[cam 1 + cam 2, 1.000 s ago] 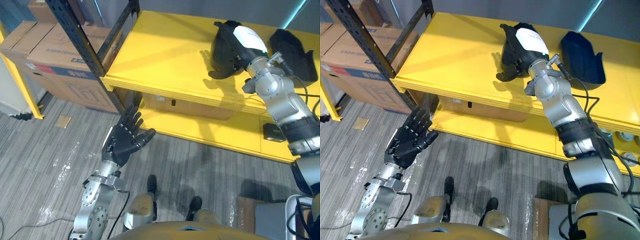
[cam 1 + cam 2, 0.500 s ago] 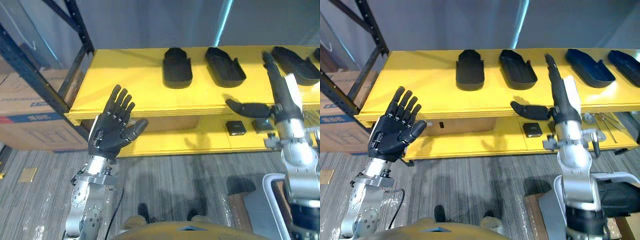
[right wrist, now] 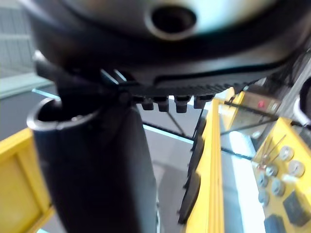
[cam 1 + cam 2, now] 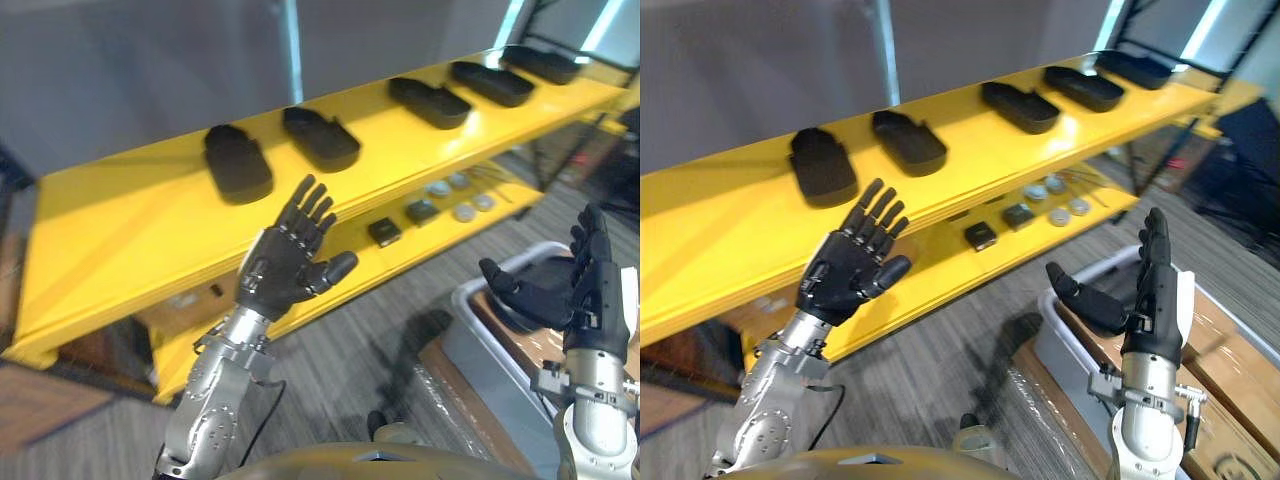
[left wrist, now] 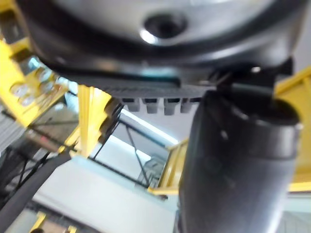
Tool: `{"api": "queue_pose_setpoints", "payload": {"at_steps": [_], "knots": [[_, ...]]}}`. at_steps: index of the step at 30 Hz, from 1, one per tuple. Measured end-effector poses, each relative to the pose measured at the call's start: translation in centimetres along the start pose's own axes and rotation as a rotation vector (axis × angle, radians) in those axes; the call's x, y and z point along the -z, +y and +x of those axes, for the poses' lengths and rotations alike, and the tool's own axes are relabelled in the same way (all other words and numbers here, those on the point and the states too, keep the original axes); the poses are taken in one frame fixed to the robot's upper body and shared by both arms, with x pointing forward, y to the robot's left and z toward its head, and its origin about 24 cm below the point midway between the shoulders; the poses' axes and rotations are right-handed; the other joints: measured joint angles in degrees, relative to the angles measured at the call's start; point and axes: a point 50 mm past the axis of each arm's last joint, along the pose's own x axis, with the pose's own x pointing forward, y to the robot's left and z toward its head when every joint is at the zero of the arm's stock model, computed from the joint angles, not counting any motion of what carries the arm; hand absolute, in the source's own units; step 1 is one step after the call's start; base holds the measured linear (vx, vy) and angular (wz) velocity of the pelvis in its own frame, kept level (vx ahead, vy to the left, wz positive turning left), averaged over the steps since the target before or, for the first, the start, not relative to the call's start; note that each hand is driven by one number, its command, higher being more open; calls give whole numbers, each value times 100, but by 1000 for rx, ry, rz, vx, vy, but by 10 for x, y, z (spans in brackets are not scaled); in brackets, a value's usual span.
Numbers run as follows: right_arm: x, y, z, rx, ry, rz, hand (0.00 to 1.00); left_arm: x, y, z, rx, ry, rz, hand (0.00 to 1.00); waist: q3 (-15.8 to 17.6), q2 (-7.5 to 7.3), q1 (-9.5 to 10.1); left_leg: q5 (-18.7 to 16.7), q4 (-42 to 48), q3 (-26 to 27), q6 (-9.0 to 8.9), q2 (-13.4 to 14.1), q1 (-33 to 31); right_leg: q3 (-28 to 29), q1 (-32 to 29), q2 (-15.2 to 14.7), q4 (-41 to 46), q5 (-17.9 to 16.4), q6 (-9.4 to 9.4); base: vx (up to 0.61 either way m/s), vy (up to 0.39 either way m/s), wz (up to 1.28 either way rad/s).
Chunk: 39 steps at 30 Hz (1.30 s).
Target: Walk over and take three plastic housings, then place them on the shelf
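On the yellow shelf (image 4: 730,215) five black plastic housings (image 4: 822,165) lie in a row. My left hand (image 4: 845,275) and right hand (image 4: 1155,300) hold nothing, fingers spread wide. Placing looks done, unless more wait in the grey bin (image 4: 470,345).

The yellow shelf board (image 4: 730,200) is shining smooth and glossy, like painted metal. On that shelf, the five black plastic housings (image 4: 820,165) are looking dull and matt, with smooth sides. In front of the shelf, the left hand (image 4: 848,270) is showing dark, smooth plastic with a soft shine. The silver arm (image 4: 765,420) behind it is gleaming like bare metal. The right hand (image 4: 1155,290) is showing the same dark plastic, with a smooth white cover (image 4: 1183,300). Below the shelf, the grey floor (image 4: 960,330) is looking rough and streaky. The pale grey plastic tub (image 4: 1060,350) is looking smooth. Clear shiny film (image 4: 470,400) is glinting beside brown cardboard (image 4: 1230,360).
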Motion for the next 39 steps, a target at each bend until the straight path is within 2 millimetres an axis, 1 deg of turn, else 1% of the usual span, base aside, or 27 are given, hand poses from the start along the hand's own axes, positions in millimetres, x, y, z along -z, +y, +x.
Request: {"api": "queue_pose_setpoints", "payload": {"at_steps": [2, 3, 4, 6, 8, 10, 11, 12, 13, 15, 16, 17, 20, 22, 26, 27, 28, 29, 31, 32, 33, 34, 35, 36, 37, 38, 39], "knots": [[5, -3, -10, 19, 34, 8, 100, 8, -3, 2, -15, 24, -22, 100, -21, 14, -82, -190, 230, 322, -114, 149, 98, 4, -14, 48, 18, 21, 24, 45, -46, -79], [7, -4, -16, 34, 51, 29, 100, 13, -5, 3, -21, 43, -35, 100, -26, 20, -202, -292, 385, 422, -161, 253, 108, 46, -21, 112, 32, 41, -9, 84, -77, -50], [8, -4, -20, 50, 64, 55, 100, 18, -7, 4, -23, 58, -48, 100, -63, 93, -272, -331, 535, 508, -212, 356, 94, 113, -55, 185, 53, 46, -23, 96, -81, -45], [9, -1, -24, 48, 72, 106, 100, 23, -9, 5, -46, 65, -65, 100, -87, 167, -291, -389, 740, 617, -267, 501, 90, 238, -101, 301, 82, 50, -29, 106, -86, -44], [7, 9, -24, 8, 59, 148, 100, 23, -9, 6, -77, 56, -77, 100, -88, 175, -271, -457, 944, 532, -293, 626, 68, 297, -123, 404, 94, 51, -31, 65, -79, -34], [-2, 29, -16, -70, 3, 235, 100, 19, -4, 5, -129, 31, -69, 100, -86, 183, -82, -598, 1346, -207, -88, 675, -159, 483, -313, 539, 245, 61, -55, 33, -96, -54], [-8, 38, -11, -114, -39, 264, 100, 15, 0, 3, -160, 17, -61, 100, -73, 198, 52, -710, 1571, -756, 36, 667, -294, 658, -388, 592, 295, 50, -93, -1, -56, -88], [-18, 51, -3, -174, -97, 294, 100, 10, 6, -2, -197, -3, -49, 100, -15, 247, 258, -961, 1918, -1574, 175, 639, -458, 893, -431, 623, 305, 60, -217, -38, 40, -106], [-26, 61, 6, -235, -153, 303, 100, 5, 10, -9, -233, -30, -47, 100, 41, 363, 509, -1239, 2152, -2375, 216, 614, -556, 1080, -517, 720, 370, 57, -231, -53, 124, -97], [-28, 72, 14, -285, -178, 310, 100, -2, 12, -19, -258, -58, -38, 100, 27, 501, 754, -1439, 2162, -2940, 128, 511, -569, 1231, -677, 806, 543, 59, -201, -83, 158, -54], [-28, 79, 18, -295, -177, 320, 100, -5, 11, -23, -248, -77, -28, 100, 34, 504, 825, -1526, 2085, -2944, -17, 460, -609, 1195, -764, 760, 582, 60, -142, -113, 163, -3], [-24, 83, 18, -286, -155, 333, 100, -8, 12, -23, -238, -88, -18, 100, 58, 486, 912, -1560, 2043, -2961, -75, 389, -616, 1193, -788, 687, 582, 93, -87, -111, 131, 18], [-9, 93, 3, -280, -15, 424, 100, -11, 13, -26, -221, -94, 11, 100, 208, 189, 1021, -1616, 2269, -3031, 49, 156, -746, 1139, -780, 431, 599, 137, -14, -134, 126, 14], [-2, 91, -6, -256, 42, 444, 100, -11, 11, -26, -189, -92, 15, 100, 267, 166, 982, -1700, 2492, -3027, 113, 97, -792, 1149, -797, 384, 677, 159, 26, -77, 104, -12], [9, 82, -26, -233, 126, 457, 100, -2, -1, -21, -119, -70, -23, 100, 400, 175, 961, -1948, 2959, -2573, 261, 105, -763, 1073, -899, 366, 804, 364, 55, -129, 94, -69], [8, 82, -26, -253, 120, 483, 100, -1, -3, -19, -111, -66, -25, 100, 512, 166, 971, -1955, 2950, -2278, 315, 159, -675, 731, -894, 330, 686, 572, -192, -301, 36, -109], [4, 86, -25, -275, 97, 519, 100, -1, -4, -16, -107, -60, -22, 100, 552, 189, 931, -1893, 2904, -1988, 415, 196, -708, 343, -996, 205, 616, 485, -571, -329, 20, -111], [1, 89, -22, -290, 79, 529, 100, -1, -4, -14, -105, -61, -18, 100, 571, 176, 927, -1846, 2895, -1865, 437, 228, -724, 106, -1165, 148, 924, 393, -665, -264, -6, -90], [-12, 110, -13, -377, 7, 546, 100, -3, 3, -9, -109, -55, 8, 100, 573, 168, 932, -1581, 2691, -1520, 406, 361, -698, -676, -1492, -226, 2553, -178, -866, -179, -42, -69], [-14, 118, -11, -406, -10, 541, 100, -4, 6, -9, -117, -57, 14, 100, 573, 170, 936, -1514, 2652, -1473, 383, 421, -692, -871, -1484, -353, 2914, -321, -913, -95, -92, -56], [-17, 135, -5, -452, -31, 530, 100, -4, 10, -8, -136, -58, 19, 100, 568, 165, 980, -1399, 2600, -1367, 309, 550, -686, -1182, -1435, -624, 3509, -586, -982, -64, -160, -55], [-17, 150, 0, -488, -38, 514, 100, -4, 15, -9, -164, -59, 23, 100, 561, 151, 1043, -1321, 2610, -1305, 201, 692, -731, -1414, -1258, -887, 3841, -715, -1006, -60, -194, -54], [-15, 155, 0, -498, -29, 498, 100, -4, 18, -10, -180, -56, 23, 100, 554, 141, 1079, -1283, 2620, -1284, 139, 756, -758, -1492, -1137, -997, 3903, -718, -1011, -55, -271, -48], [-11, 161, 1, -507, -10, 488, 100, -2, 24, -12, -209, -48, 19, 100, 514, 71, 1178, -1195, 2663, -1248, 19, 840, -842, -1532, -886, -1150, 3772, -690, -955, -58, -335, -37], [-7, 162, 2, -504, 12, 474, 100, 0, 29, -15, -238, -47, -7, 100, 485, -3, 1201, -1093, 2740, -1336, -79, 896, -1025, -1600, -734, -1010, 3263, -941, -471, -68, -348, -36], [-6, 161, 3, -498, 14, 468, 100, 1, 30, -16, -248, -41, -14, 100, 485, 36, 1218, -1033, 2666, -1424, -118, 925, -1085, -1683, -677, -935, 2995, -1019, -323, -72, -344, -52], [-1, 156, 4, -483, 28, 450, 100, 4, 31, -18, -264, -43, -40, 100, 482, 63, 1264, -853, 2393, -1552, -186, 942, -1144, -1711, -487, -730, 2270, -1143, -106, -57, -347, -69]]}}
